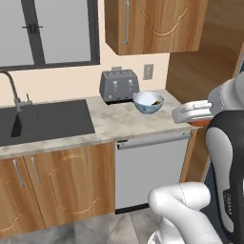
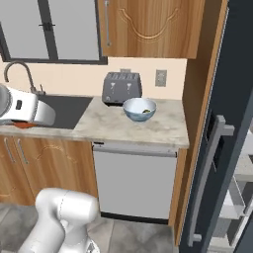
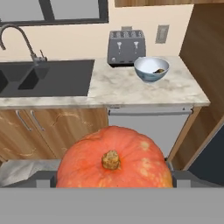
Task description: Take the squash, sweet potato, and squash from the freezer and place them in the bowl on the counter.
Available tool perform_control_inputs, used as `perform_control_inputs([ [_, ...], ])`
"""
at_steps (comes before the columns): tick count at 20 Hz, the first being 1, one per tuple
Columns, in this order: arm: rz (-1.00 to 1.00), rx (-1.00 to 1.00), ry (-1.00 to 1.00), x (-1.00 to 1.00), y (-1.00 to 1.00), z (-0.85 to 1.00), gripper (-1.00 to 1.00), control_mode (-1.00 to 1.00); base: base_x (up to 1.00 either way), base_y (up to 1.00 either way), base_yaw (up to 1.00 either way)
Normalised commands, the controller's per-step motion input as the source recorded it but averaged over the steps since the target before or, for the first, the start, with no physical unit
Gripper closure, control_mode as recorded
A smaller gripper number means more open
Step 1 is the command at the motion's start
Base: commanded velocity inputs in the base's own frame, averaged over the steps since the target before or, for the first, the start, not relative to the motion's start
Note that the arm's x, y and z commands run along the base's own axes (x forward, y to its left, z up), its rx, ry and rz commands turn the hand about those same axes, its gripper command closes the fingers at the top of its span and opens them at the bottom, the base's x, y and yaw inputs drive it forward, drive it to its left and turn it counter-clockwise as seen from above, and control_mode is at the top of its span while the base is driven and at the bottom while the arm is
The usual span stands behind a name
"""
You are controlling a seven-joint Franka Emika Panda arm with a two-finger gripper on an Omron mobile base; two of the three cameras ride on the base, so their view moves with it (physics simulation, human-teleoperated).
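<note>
The white arm is raised, its wrist level, hand reaching sideways. The pincer [image 3: 113, 186] is clamped on an orange squash [image 3: 114, 158].

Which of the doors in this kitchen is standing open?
The freezer door at the far right of the right base view: the dark slate one with the long grey handle, swung out so pale shelves show behind. The wooden cupboard doors are shut.

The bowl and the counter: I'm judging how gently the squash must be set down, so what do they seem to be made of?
The bowl looks like glazed ceramic: a glossy pale blue outside and a smooth white inside. The counter looks like polished stone, with beige-grey marbled veining and a flat sheen. Both are rendered, so this is only how they look.
</note>
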Motion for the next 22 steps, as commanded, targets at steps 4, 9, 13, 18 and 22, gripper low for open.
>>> perform_control_inputs([
  [4, 0.0, 0.0, 0.0, 0.0, 0.0, 0.0, 1.0, 1.0, 0.49, -0.4, 0.0],
  [9, 0.0, 0.0, 0.0, 0.0, 0.0, 0.0, 1.0, 1.0, 0.71, -0.23, 0.0],
  [13, 0.0, 0.0, 0.0, 0.0, 0.0, 0.0, 1.0, 1.0, 0.75, -0.17, 0.0],
  [18, 0.0, 0.0, 0.0, 0.0, 0.0, 0.0, 1.0, 1.0, 0.62, -0.28, 0.06],
  [22, 0.0, 0.0, 0.0, 0.0, 0.0, 0.0, 1.0, 1.0, 0.59, -0.38, 0.08],
])
